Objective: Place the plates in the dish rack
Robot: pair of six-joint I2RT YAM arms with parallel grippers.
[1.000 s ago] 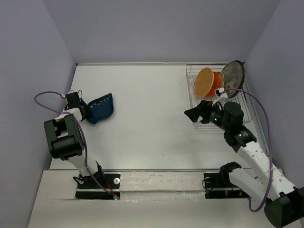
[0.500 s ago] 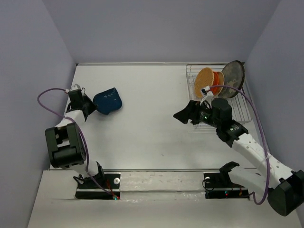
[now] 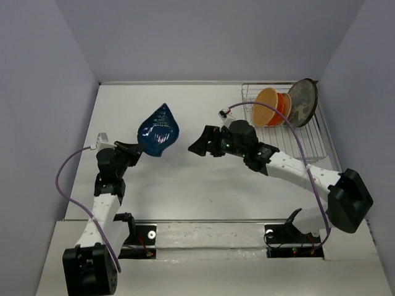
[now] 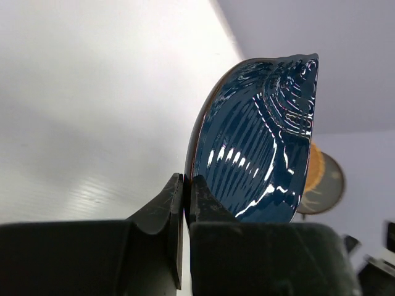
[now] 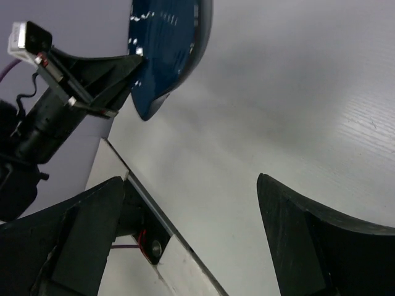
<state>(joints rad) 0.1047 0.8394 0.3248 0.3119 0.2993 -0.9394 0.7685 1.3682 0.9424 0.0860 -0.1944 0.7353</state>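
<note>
The dark blue leaf-shaped plate (image 3: 158,129) is held face up above the table, left of centre. My left gripper (image 3: 137,148) is shut on its rim; the left wrist view shows both fingers (image 4: 173,197) pinching the rim of the plate (image 4: 259,135). My right gripper (image 3: 196,145) stands open just right of the plate, empty, pointing at it. In the right wrist view its jaws (image 5: 191,185) gape wide below the plate (image 5: 166,37). The dish rack (image 3: 296,139) at the back right holds a tan waffle plate (image 3: 266,106), an orange-red plate (image 3: 284,108) and a grey patterned plate (image 3: 303,102).
Grey walls close in the table on the left, back and right. The arm bases (image 3: 139,237) sit at the near edge, and purple cables (image 3: 68,179) loop beside both arms. The table's front edge (image 5: 145,197) shows under my right gripper.
My left gripper closed on the blue plate, lifted it off the table and carried it toward the middle. My right arm swung left, away from the rack, toward the plate.
</note>
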